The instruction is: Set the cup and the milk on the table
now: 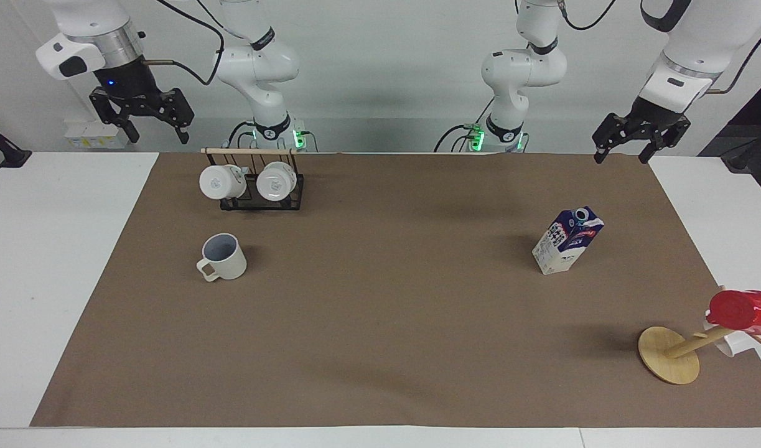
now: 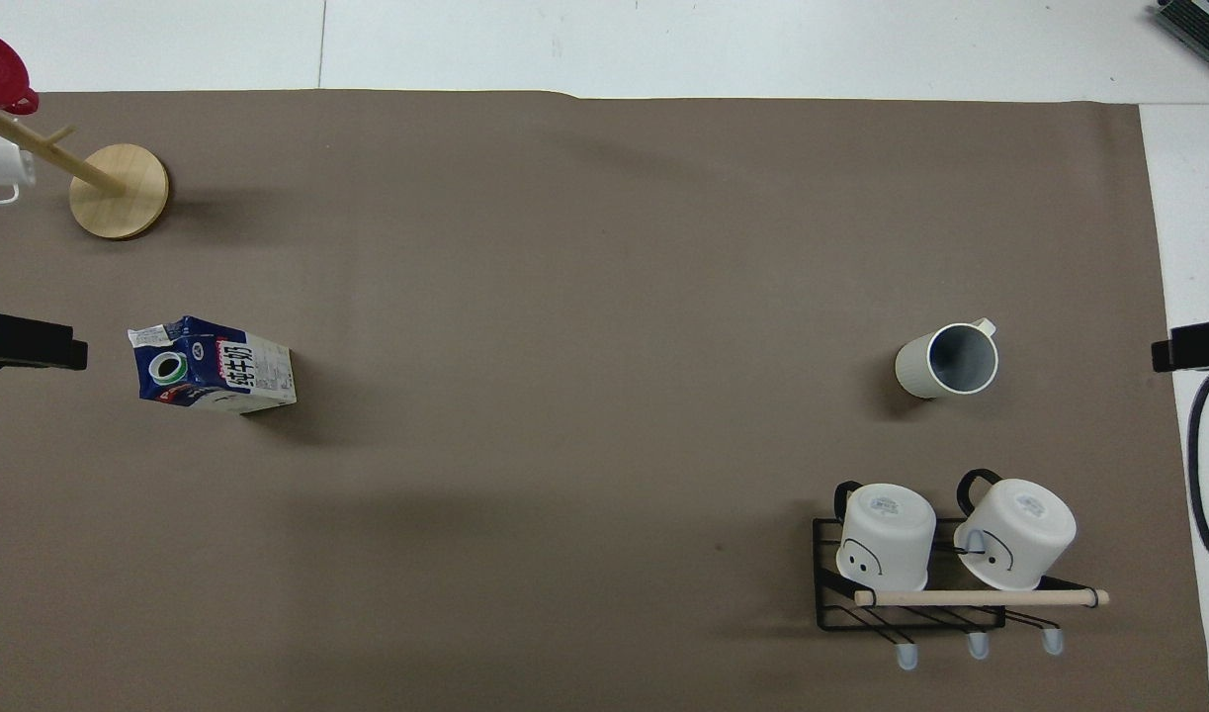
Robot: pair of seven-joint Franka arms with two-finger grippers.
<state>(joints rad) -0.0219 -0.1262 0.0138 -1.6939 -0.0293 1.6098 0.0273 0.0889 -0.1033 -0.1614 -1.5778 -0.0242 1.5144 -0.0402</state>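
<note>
Red cup hangs on a wooden stand at the left arm's end of the table. Up in the air over the middle of that end waits the left gripper, fingers apart, with the milk standing below it on the brown sheet. Over the other end waits the right gripper, fingers apart too. Below it are a rack with two white mugs, then the cup, upright.
</note>
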